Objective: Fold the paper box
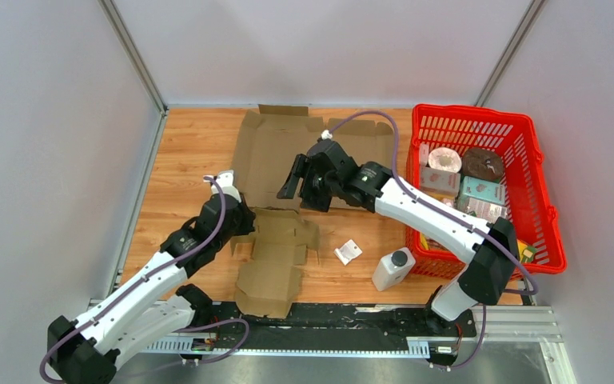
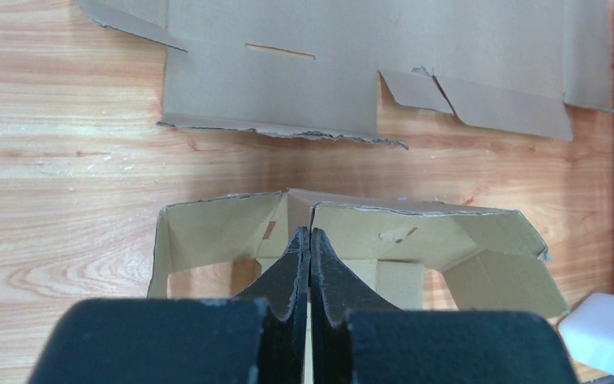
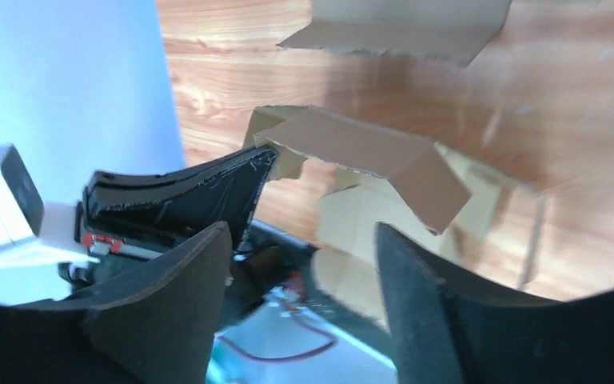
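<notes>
From above, the half-folded paper box [image 1: 276, 264] lies on the table's [image 1: 184, 152] near side, with the left gripper [image 1: 238, 218] at its far-left corner. The left wrist view shows the fingers [image 2: 288, 280] clenched on the box's raised wall [image 2: 416, 228]. The right wrist view shows the right gripper [image 3: 300, 240] released, spread wide near the box.

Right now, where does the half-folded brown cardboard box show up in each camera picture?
Top external: half-folded brown cardboard box, low centre-left.
Left wrist: box, centre.
Right wrist: box, centre.
Shared landmark: flat brown cardboard sheet lying beyond it.
</notes>
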`<state>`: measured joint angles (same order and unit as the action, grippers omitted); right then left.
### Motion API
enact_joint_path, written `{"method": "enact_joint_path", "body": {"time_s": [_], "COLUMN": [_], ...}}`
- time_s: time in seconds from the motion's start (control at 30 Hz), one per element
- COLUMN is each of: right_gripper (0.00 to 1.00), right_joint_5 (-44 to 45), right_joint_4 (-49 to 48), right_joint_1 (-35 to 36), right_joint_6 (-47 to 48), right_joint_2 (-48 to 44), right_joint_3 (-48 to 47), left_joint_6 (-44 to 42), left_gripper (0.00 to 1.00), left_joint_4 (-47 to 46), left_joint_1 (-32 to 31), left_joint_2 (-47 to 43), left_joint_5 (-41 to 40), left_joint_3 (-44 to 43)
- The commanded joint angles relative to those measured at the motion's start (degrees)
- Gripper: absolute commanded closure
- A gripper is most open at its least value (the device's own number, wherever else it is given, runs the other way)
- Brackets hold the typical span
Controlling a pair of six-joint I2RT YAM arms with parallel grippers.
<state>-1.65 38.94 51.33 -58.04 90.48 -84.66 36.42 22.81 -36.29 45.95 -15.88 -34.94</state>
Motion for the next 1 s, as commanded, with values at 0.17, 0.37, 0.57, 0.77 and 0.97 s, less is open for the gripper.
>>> {"method": "enact_joint_path", "body": {"time_s": [0.17,0.37,0.57,0.77,0.97], "right_gripper": [0.32,0.33,0.41,0.46,0.57], "right_joint_5": [4.3,6.1,9.5,12.6,12.2], "right_joint_4": [-9.7,-8.3,-6.9,-5.4,-5.9], "right_joint_1": [4.2,5.7,5.8,5.8,6.0], "right_joint_6": [-35.5,-42.8,-44.7,-45.1,-45.6], "right_joint_2": [2.7,5.6,8.0,9.4,11.7], "right_joint_3": [5.4,4.9,2.8,0.7,-0.4], "left_joint_6": [2.1,2.8,3.7,3.7,3.7], "left_gripper": [0.98,0.98,0.98,0.97,0.97], "left_joint_4": [-4.4,-5.7,-7.5,-7.6,-7.7], "left_joint_1": [-0.1,-0.1,-0.4,-1.0,-1.2], "left_joint_2": [-6.4,-8.4,-10.4,-12.4,-14.1], "left_joint_5": [-4.1,-5.0,-5.0,-5.6,-5.7], "left_joint_3": [2.9,5.1,7.8,8.7,9.8]}}
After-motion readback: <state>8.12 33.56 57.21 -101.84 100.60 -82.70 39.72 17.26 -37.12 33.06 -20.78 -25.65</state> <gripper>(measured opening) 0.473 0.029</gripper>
